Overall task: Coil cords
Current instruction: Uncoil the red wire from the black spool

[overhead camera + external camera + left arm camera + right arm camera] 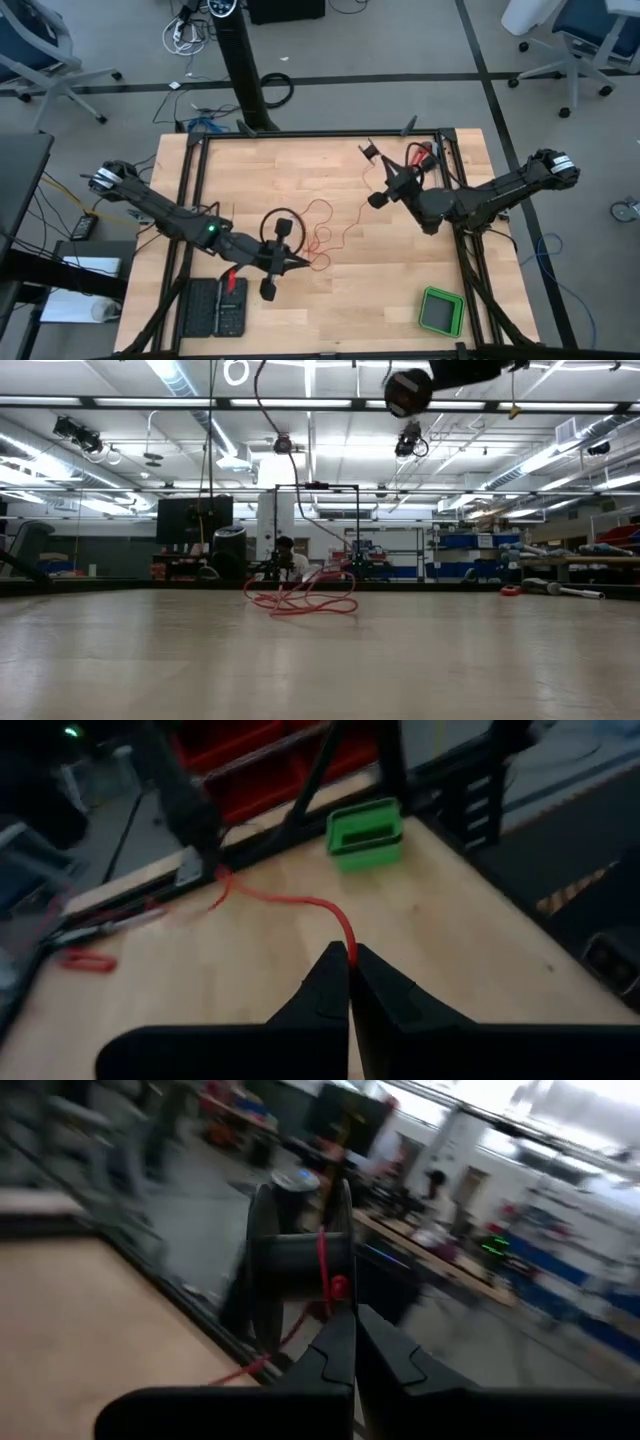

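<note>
The red wire (325, 235) is very thin and lies in loose, tangled loops on the wooden table (330, 310), roughly at its middle. In the low view the wire (300, 600) shows as a flat scribble of red curls on the boards, with one strand rising steeply from it toward the top of the picture.

The left gripper (300, 264) sits just beside the near edge of the loops, its jaws clenched on the wire; the left wrist view shows the red strand (300, 905) running out from between the closed fingers (325, 990). The right gripper (378, 198) is on the far side of the loops from the left gripper, jaws likewise pinched, on the edge of a black spool, with the red wire wound on it just above its closed fingers (335, 1350).

The left arm's own black cable is held up in a loop (282, 226) on the arm, close to the left gripper. Nearer than the wire, a green box (441, 311) stands well apart from it toward the table's near right corner, and two dark flat cases (213, 306) lie at the near left. Beyond the wire, a few small dark and red pieces (418, 156) rest near the far edge of the table.
</note>
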Controlling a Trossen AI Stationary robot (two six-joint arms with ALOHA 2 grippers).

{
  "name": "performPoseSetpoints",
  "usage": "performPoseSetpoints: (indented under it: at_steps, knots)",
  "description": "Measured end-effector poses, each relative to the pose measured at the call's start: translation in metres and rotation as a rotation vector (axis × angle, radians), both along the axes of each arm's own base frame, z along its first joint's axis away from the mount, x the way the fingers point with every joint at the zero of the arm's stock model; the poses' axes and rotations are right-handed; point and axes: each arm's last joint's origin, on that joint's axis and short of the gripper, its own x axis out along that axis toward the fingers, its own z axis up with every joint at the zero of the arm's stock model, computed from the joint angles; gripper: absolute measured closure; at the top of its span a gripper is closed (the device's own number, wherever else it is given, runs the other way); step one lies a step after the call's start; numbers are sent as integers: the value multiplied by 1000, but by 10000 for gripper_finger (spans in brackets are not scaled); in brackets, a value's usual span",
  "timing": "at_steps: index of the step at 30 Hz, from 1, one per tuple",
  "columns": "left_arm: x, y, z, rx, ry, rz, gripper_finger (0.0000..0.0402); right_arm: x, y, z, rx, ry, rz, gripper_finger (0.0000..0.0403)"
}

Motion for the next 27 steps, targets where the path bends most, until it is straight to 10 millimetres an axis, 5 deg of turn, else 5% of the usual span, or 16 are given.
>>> performPoseSetpoints:
  at_steps: [8, 15, 27]
  knots:
    - [3, 25, -31, -158, -73, -52, 397, -3, 16, 17, -26, -94, 190, 403]
    - [0, 57, -60, -198, -9, 249, 397, -10, 38, 25, -97, -83, 339, 403]
    - [4, 89, -59, -217, -83, 507, 397, -21, 75, 21, -243, 36, 621, 403]
